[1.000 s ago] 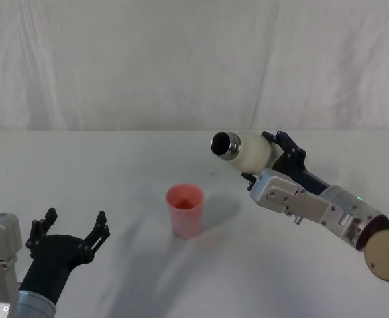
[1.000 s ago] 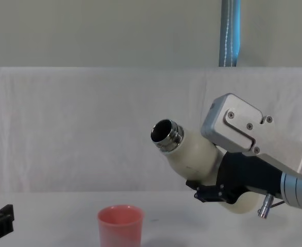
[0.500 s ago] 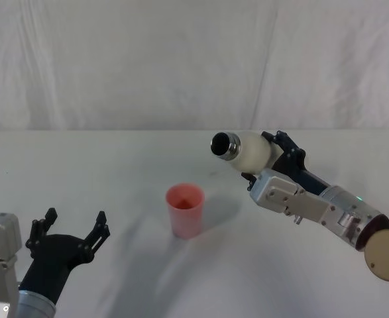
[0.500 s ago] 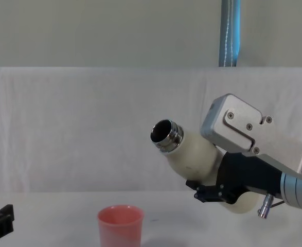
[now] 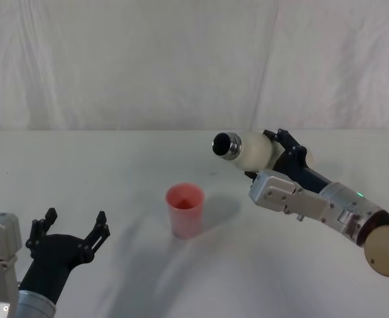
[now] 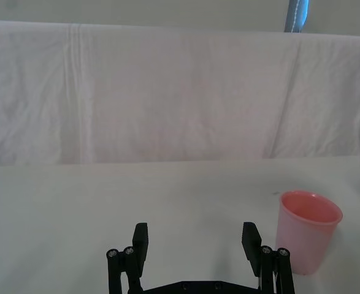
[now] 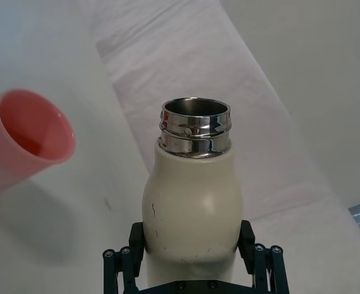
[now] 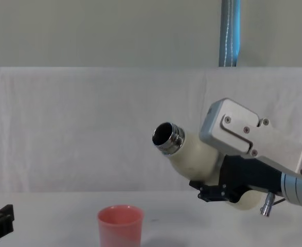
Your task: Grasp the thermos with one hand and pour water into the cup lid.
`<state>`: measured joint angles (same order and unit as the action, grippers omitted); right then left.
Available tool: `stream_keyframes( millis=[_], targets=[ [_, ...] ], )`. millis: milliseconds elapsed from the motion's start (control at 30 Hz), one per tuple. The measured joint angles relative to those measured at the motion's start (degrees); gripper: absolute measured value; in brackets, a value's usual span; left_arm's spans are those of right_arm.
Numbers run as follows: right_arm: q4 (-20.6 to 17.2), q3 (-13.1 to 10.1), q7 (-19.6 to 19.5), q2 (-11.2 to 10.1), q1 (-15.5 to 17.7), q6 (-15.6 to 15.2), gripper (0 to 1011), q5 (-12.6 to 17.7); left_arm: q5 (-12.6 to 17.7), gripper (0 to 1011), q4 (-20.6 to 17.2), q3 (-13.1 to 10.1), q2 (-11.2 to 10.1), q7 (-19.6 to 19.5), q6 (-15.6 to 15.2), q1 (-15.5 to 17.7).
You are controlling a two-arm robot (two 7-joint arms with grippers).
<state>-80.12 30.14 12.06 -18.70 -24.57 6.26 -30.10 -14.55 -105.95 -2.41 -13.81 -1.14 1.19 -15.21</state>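
My right gripper is shut on the thermos, a cream-white bottle held in the air and tilted, its open steel neck pointing up and left toward the cup lid. The thermos sits between the black fingers in the right wrist view. The cup lid, a salmon-pink cup, stands upright on the table, below and to the left of the neck. The cup lid also stands ahead and to the right of my left gripper. That gripper rests open and empty near the front left.
A white cloth covers the table and hangs as a backdrop behind it. A blue pole rises behind the backdrop.
The thermos has shifted very slightly, its height and tilt about the same. The left arm and the cup lid have not moved.
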Motion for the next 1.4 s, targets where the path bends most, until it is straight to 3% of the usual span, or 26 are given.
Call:
stream_keyframes(
  millis=[367, 600, 1033, 1400],
  targets=[
    [2.06, 3.29, -0.13, -1.56, -3.36, 2.08, 948, -5.98, 0.0, 1001, 0.0, 0.0, 0.0, 0.0, 0.0, 0.0],
    [3.33, 4.98, -0.65, -1.75, -4.86, 2.87, 948, -8.28, 0.0, 1001, 0.0, 0.0, 0.0, 0.0, 0.0, 0.0],
    [4.64, 7.78, -1.8, -1.57, -6.42, 2.65, 948, -12.23, 0.0, 1001, 0.0, 0.0, 0.0, 0.0, 0.0, 0.0],
    [5.6, 9.85, -2.33, -1.13, -7.81, 0.58, 948, -15.85, 0.0, 1001, 0.0, 0.0, 0.0, 0.0, 0.0, 0.0]
  ],
)
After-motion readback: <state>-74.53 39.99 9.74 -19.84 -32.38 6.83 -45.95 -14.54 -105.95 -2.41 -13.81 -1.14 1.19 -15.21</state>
